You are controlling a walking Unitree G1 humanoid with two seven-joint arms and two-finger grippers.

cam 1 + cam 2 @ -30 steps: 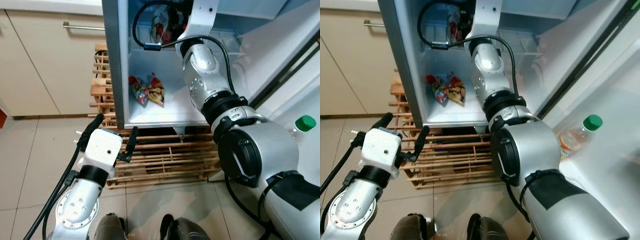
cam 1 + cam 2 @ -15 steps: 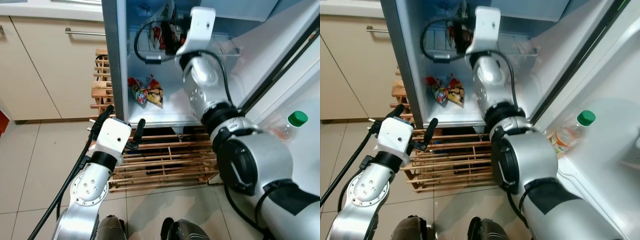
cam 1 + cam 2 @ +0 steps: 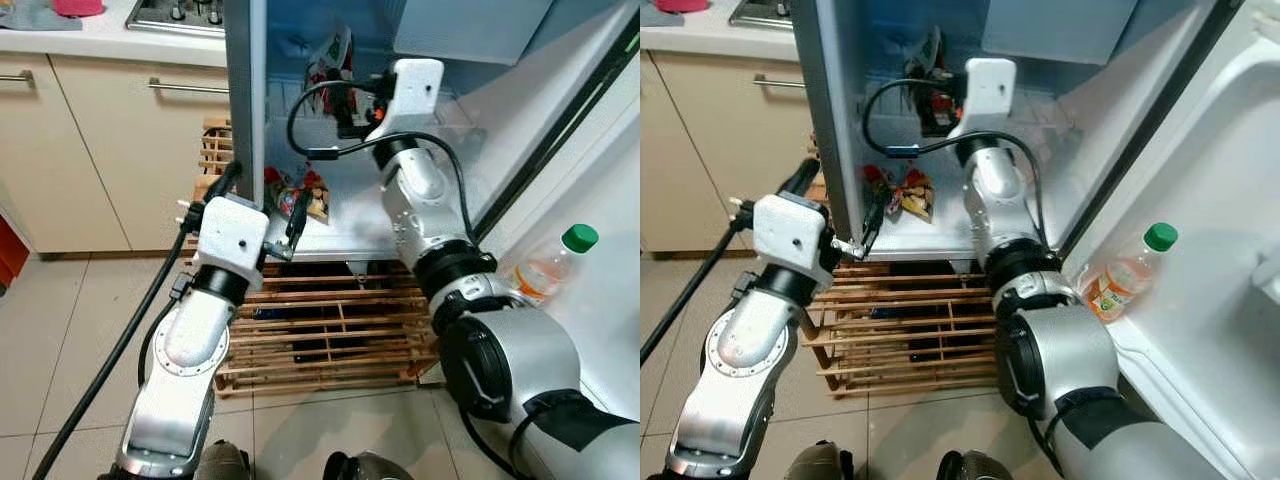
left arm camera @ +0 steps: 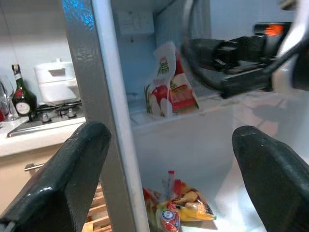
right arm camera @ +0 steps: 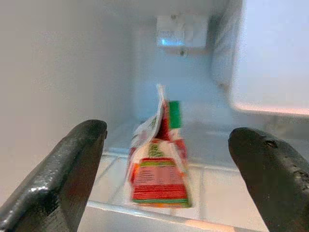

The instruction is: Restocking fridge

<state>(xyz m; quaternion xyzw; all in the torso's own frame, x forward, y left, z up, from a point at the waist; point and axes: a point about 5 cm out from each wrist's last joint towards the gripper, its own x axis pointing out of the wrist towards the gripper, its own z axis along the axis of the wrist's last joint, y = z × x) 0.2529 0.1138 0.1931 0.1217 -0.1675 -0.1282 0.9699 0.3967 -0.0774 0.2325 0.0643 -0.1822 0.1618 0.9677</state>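
on the fridge's upper shelf [image 5: 212, 186] a pouch [image 5: 159, 164] stands upright near the front edge, the right gripper [image 5: 169, 159] spread wide and empty before it, snacks [image 3: 300, 195] lie below, the left gripper [image 3: 262, 205] spread outside, so restocking looks partly done.

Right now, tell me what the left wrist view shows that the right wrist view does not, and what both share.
Left wrist alone: the wine bottle on the counter, the colourful snack packets on the fridge's lower level, and the right pincer reaching in. Both: the white control box on the back wall and the red-and-white pouch standing on the upper shelf.
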